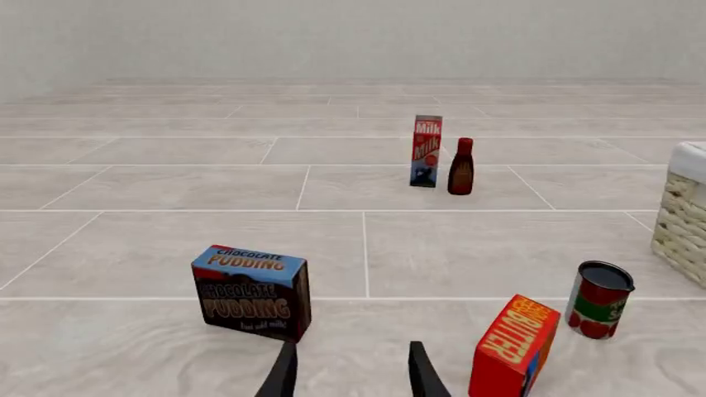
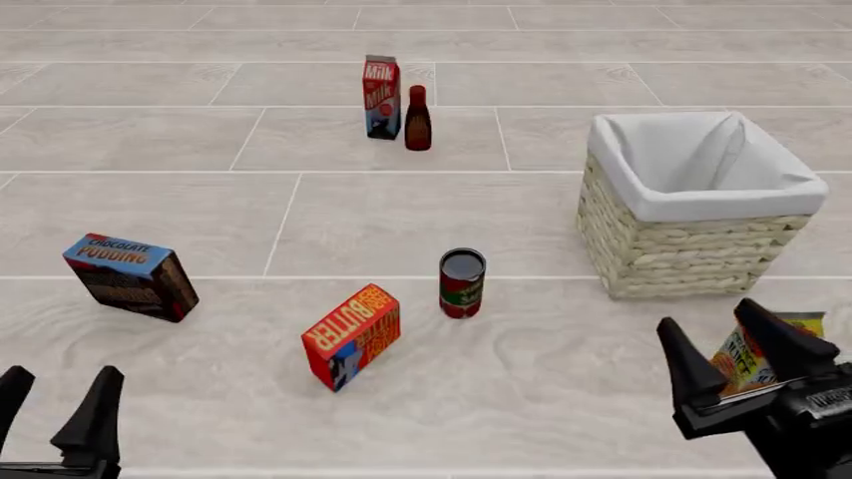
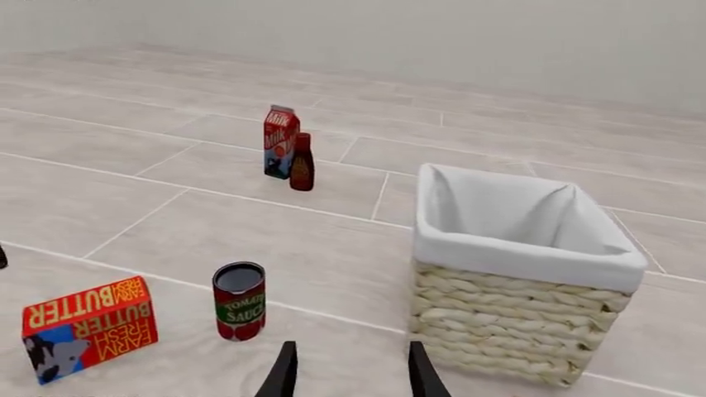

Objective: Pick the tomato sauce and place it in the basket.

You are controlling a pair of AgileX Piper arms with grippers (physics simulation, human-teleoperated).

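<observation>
Tomato sauce: small red-and-green can, dark top, upright on floor, untouched. Basket: square beige wicker, white cloth lining, upright, right of can, apart.

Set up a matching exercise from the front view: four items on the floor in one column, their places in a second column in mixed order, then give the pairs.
Items:
1. tomato sauce can
2. pudding box
3. milk carton
4. basket

Places:
A. far end, right beside the dark red bottle
B. right side, ahead of the right gripper
C. centre, just right of the butter box
D. left side, ahead of the left gripper

Pairs: 1-C, 2-D, 3-A, 4-B
</observation>
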